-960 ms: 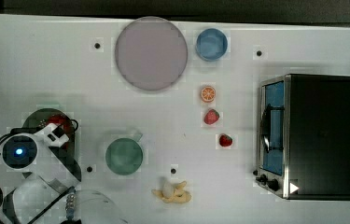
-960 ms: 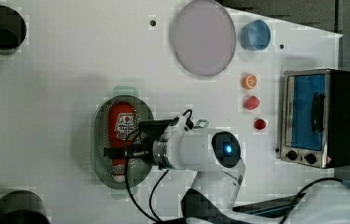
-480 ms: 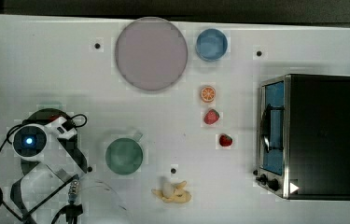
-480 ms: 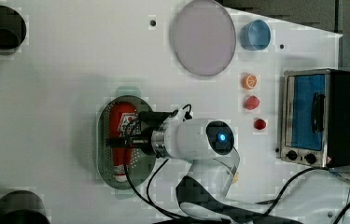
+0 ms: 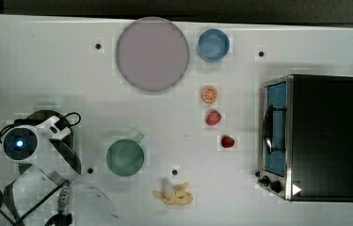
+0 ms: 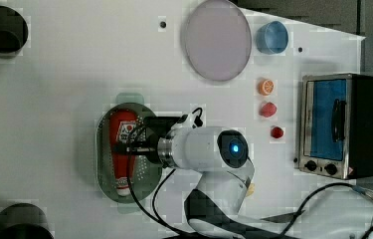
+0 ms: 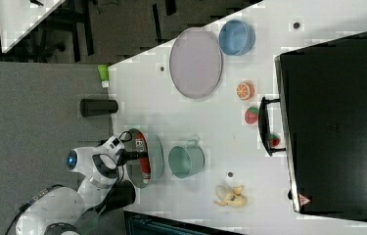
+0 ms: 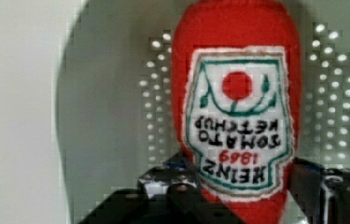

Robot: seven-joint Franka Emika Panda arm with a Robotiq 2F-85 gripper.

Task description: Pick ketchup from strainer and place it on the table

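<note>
In the left view, the ketchup (image 6: 123,144) lies lengthwise in the strainer (image 6: 105,164), cap at six o'clock. In the wrist view, our gripper (image 8: 238,196) straddles its label and most likely pinches it. It looks soft and light: grip mid-body.

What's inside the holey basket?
The ketchup bottle lies in the strainer, white cap at one end. The gripper straddles its middle, so that stretch of bottle and the basket floor under it are hidden.
</note>
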